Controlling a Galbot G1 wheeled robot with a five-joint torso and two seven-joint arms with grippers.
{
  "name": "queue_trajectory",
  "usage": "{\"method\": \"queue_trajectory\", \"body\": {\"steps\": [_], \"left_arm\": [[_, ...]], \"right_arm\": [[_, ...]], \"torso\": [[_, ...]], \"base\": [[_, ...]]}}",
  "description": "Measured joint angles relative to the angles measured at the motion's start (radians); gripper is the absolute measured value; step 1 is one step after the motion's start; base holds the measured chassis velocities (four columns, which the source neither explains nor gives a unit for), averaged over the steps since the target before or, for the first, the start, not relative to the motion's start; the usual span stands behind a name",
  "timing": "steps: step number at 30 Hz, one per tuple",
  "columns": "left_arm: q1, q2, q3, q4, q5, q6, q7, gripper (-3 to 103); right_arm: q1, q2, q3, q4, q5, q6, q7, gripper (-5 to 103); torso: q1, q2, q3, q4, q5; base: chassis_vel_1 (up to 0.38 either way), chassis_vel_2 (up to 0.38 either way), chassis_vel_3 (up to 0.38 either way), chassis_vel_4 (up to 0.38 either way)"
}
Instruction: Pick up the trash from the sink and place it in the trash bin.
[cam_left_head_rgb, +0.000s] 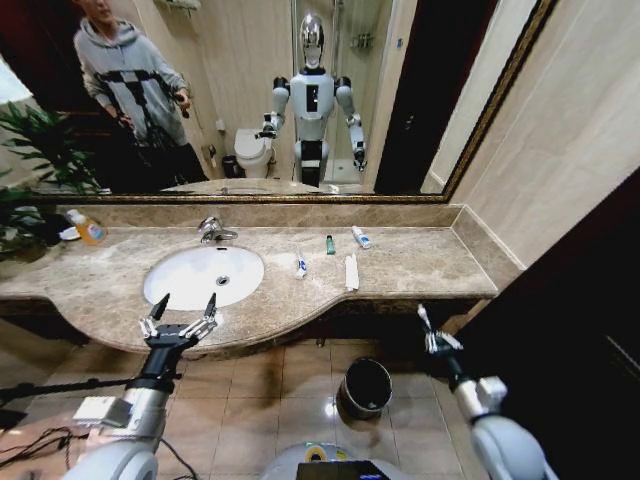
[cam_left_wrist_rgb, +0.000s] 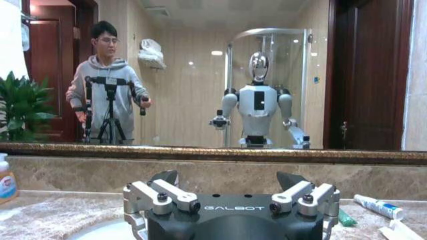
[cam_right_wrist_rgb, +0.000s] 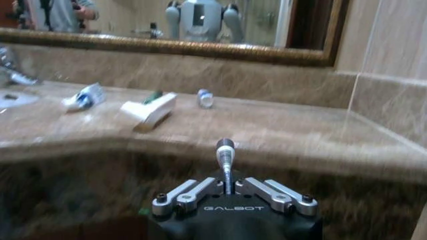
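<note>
Small things lie on the counter (cam_left_head_rgb: 420, 262) right of the sink (cam_left_head_rgb: 203, 275), and a piece of trash is in the right hand; the open left hand (cam_left_head_rgb: 181, 318) and closed right hand (cam_left_head_rgb: 433, 333) are held off its front edge, where small tubes could be knocked floorward, missing the bin (cam_left_head_rgb: 365, 386).

"GALBOT" stands on the left pincer (cam_left_wrist_rgb: 230, 192) and right pincer (cam_right_wrist_rgb: 225, 150).

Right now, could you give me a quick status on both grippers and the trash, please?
Left gripper open, empty, at the counter edge by the sink. Right gripper shut, holding a small white item, below the counter. Trash in the right gripper; bin on the floor, nothing in the way.
</note>
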Motion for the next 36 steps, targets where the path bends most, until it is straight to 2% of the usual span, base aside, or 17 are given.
{"method": "queue_trajectory", "body": {"steps": [2, 9, 14, 16, 18, 19, 22, 26, 35, 36], "left_arm": [[0.000, 0.000, 0.000, 0.000, 0.000, 0.000, 0.000, 100], [0.000, 0.000, 0.000, 0.000, 0.000, 0.000, 0.000, 100], [0.000, 0.000, 0.000, 0.000, 0.000, 0.000, 0.000, 100], [0.000, 0.000, 0.000, 0.000, 0.000, 0.000, 0.000, 100], [0.000, 0.000, 0.000, 0.000, 0.000, 0.000, 0.000, 100], [0.000, 0.000, 0.000, 0.000, 0.000, 0.000, 0.000, 100], [0.000, 0.000, 0.000, 0.000, 0.000, 0.000, 0.000, 100], [0.000, 0.000, 0.000, 0.000, 0.000, 0.000, 0.000, 100], [0.000, 0.000, 0.000, 0.000, 0.000, 0.000, 0.000, 100], [0.000, 0.000, 0.000, 0.000, 0.000, 0.000, 0.000, 100]], "right_arm": [[-0.005, 0.005, -0.005, -0.010, -0.004, 0.009, -0.007, 3], [0.042, 0.040, -0.071, -0.224, -0.080, 0.027, -0.075, 3], [0.177, 0.064, -0.113, -0.473, -0.207, 0.043, -0.113, 3], [0.199, 0.069, -0.119, -0.508, -0.227, 0.046, -0.115, 3], [0.280, 0.090, -0.140, -0.634, -0.301, 0.054, -0.120, 3], [0.280, 0.090, -0.140, -0.634, -0.301, 0.054, -0.120, 3], [0.367, 0.116, -0.161, -0.768, -0.384, 0.061, -0.122, 3], [0.429, 0.135, -0.168, -0.864, -0.438, 0.058, -0.132, 3], [0.520, 0.166, -0.175, -0.992, -0.489, 0.042, -0.137, 3], [0.548, 0.180, -0.168, -1.039, -0.518, 0.043, -0.137, 3]], "torso": [[0.000, 0.000, 0.000, 0.0000, 0.0000], [0.000, 0.000, 0.000, 0.0000, 0.0004], [0.000, 0.000, 0.000, 0.0001, 0.0002], [0.000, 0.000, 0.000, 0.0002, 0.0003], [0.000, 0.000, 0.000, 0.0002, 0.0001], [0.000, 0.000, 0.000, 0.0002, 0.0001], [0.000, 0.000, 0.000, 0.0002, 0.0002], [0.000, 0.000, 0.000, 0.0001, 0.0002], [0.000, 0.000, 0.000, 0.0002, -0.0001], [0.000, 0.000, 0.000, 0.0001, 0.0004]], "base": [[0.000, 0.000, 0.000, 0.000], [0.000, 0.000, 0.000, 0.000], [0.000, 0.000, 0.000, 0.000], [0.000, 0.000, 0.000, 0.000], [0.000, 0.000, 0.000, 0.000], [0.000, 0.000, 0.000, 0.000], [0.000, 0.000, 0.000, 0.000], [0.000, 0.000, 0.000, 0.000], [0.000, 0.000, 0.000, 0.000], [0.000, 0.000, 0.000, 0.000]]}}
